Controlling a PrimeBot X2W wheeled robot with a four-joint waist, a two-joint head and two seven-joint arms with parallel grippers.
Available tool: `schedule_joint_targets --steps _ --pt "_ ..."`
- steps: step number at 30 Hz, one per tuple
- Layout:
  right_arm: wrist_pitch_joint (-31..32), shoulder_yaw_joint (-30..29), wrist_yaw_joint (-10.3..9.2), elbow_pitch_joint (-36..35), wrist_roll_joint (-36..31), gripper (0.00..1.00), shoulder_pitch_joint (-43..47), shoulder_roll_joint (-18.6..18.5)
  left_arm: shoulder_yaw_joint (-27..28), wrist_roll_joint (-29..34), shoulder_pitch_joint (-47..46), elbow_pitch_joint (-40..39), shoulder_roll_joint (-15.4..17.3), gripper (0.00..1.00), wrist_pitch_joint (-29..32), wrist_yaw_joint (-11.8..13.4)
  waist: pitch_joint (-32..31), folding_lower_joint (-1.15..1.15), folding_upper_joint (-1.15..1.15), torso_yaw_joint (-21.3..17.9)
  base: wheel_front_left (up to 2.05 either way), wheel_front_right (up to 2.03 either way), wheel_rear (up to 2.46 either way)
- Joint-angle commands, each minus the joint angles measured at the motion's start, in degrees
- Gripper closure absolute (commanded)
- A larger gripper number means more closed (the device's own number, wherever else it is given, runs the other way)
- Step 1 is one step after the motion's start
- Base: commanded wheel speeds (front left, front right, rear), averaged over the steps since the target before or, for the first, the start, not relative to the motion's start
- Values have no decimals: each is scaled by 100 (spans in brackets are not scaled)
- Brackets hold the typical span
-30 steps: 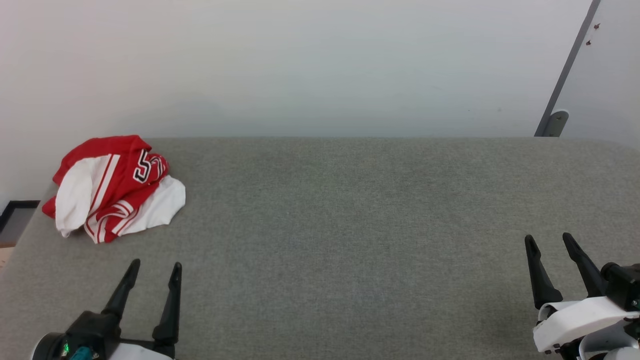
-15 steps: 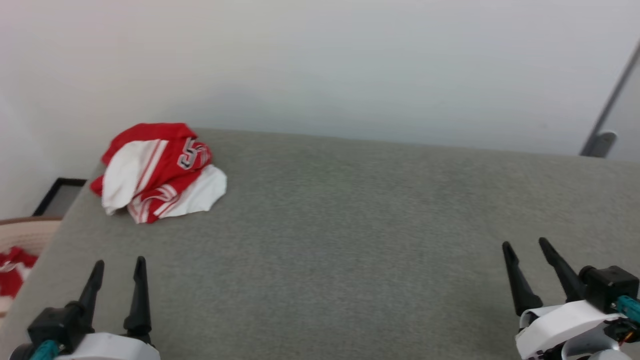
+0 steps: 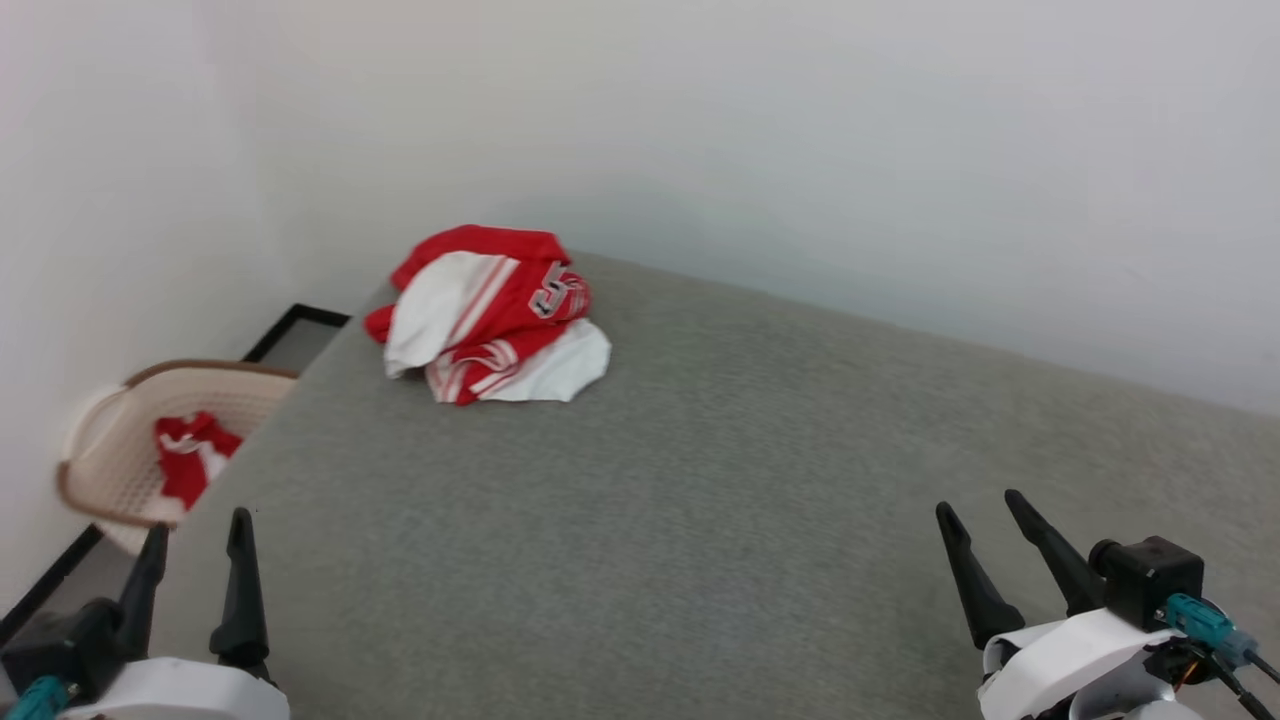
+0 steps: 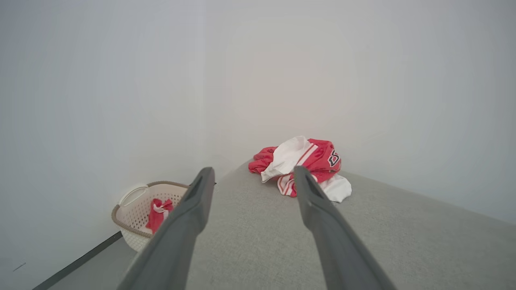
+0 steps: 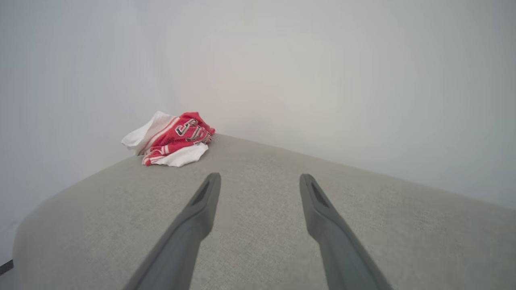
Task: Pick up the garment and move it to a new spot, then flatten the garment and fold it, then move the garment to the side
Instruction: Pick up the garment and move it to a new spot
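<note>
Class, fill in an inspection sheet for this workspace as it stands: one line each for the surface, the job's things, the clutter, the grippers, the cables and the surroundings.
Surface: grey fabric-covered table, flat; the garment lies on it.
Job's things: garment, red and white, crumpled in a heap near the table's far left corner, not held.
Clutter: pale basket on the floor off the table's left side, with a red-and-white cloth in it.
Grippers: left gripper and right gripper both open and empty, at the near side, well short of the garment.
Cables: teal plug with a dark lead at the right wrist.
Surroundings: plain white wall behind and to the left; dark skirting strip at the floor.
</note>
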Motion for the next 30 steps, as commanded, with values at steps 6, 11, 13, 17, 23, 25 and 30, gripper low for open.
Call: schedule_joint_targets --steps 6,11,13,17,23,25,30 --pt "-81 58 -8 87 81 0 -8 6 68 -157 113 -291 27 0 196 88 -163 0 0 569 0 0 0" --pt "-53 74 -8 83 98 0 -83 -49 145 -363 25 -383 58 0 346 42 -68 0 0 463 0 0 0" --pt "-35 69 -8 68 79 0 -124 -67 169 -434 -78 -346 139 0 409 -18 8 0 0 351 0 0 0" --pt "41 49 -8 1 41 0 -191 -140 130 -513 -437 -218 348 0 556 -122 202 0 0 61 0 0 0" --pt "202 -10 -8 -207 -56 0 -342 -255 99 -738 -1183 68 642 0 845 -269 634 0 0 -362 0 0 0" --pt "275 -60 -8 -330 -111 0 -440 -309 54 -797 -1542 207 814 0 958 -327 901 0 0 -529 0 0 0" --pt "422 -225 -8 -668 -283 0 -693 -378 -89 -1049 -2623 687 1149 0 1223 -425 1616 0 0 -901 0 0 0"
